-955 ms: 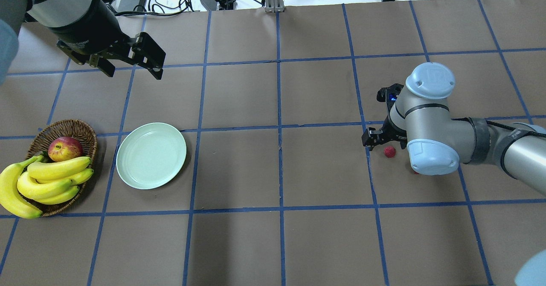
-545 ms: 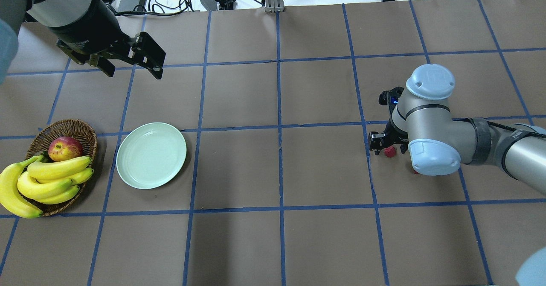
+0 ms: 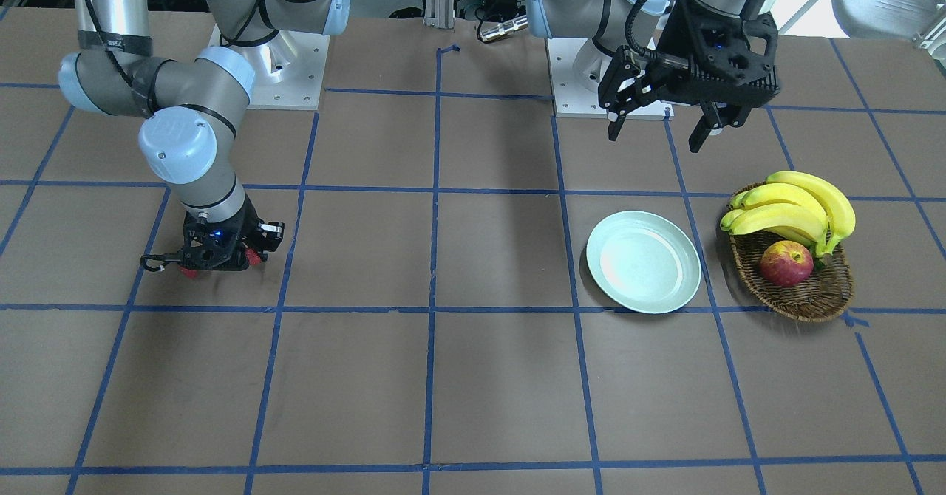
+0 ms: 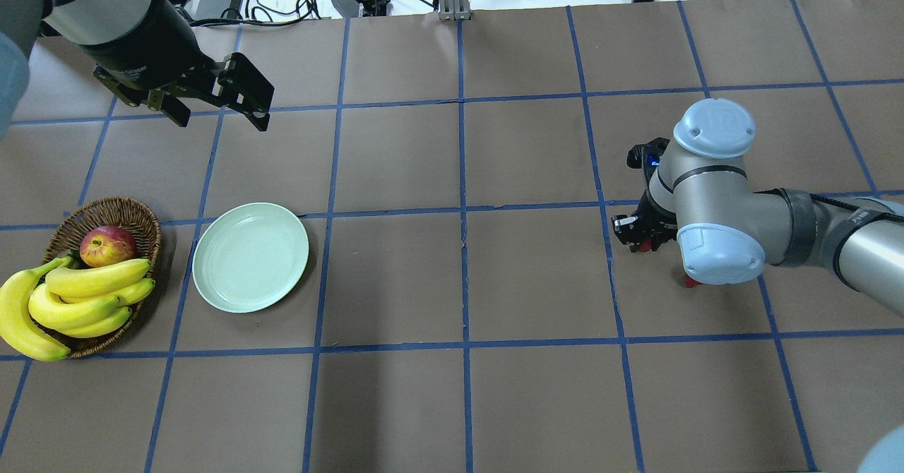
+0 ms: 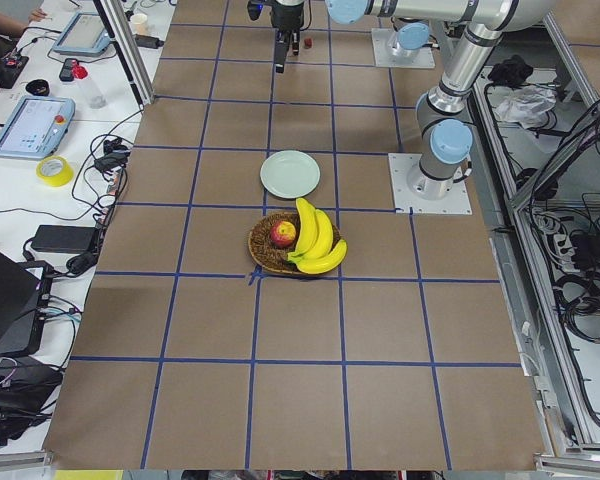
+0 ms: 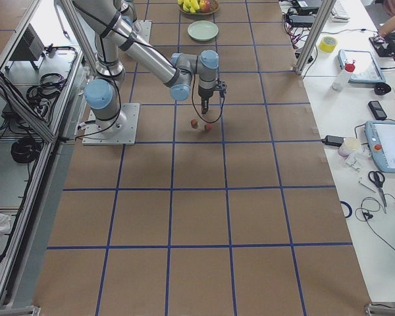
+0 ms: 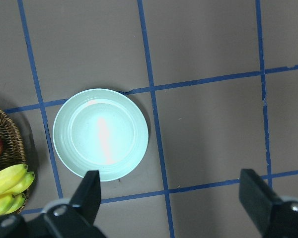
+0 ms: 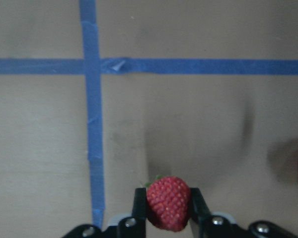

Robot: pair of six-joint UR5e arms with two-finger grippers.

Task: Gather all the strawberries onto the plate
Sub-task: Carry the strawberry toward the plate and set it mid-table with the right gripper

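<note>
Right hand (image 4: 641,240) grips one strawberry (image 8: 169,202); left hand (image 4: 217,111) hangs wide. Next, I think, set it down on the table.

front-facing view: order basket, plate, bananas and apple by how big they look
1. basket and plate: about alike; the basket is partly covered, so I won't rank these two
2. bananas
3. apple, plainly the smallest
</note>
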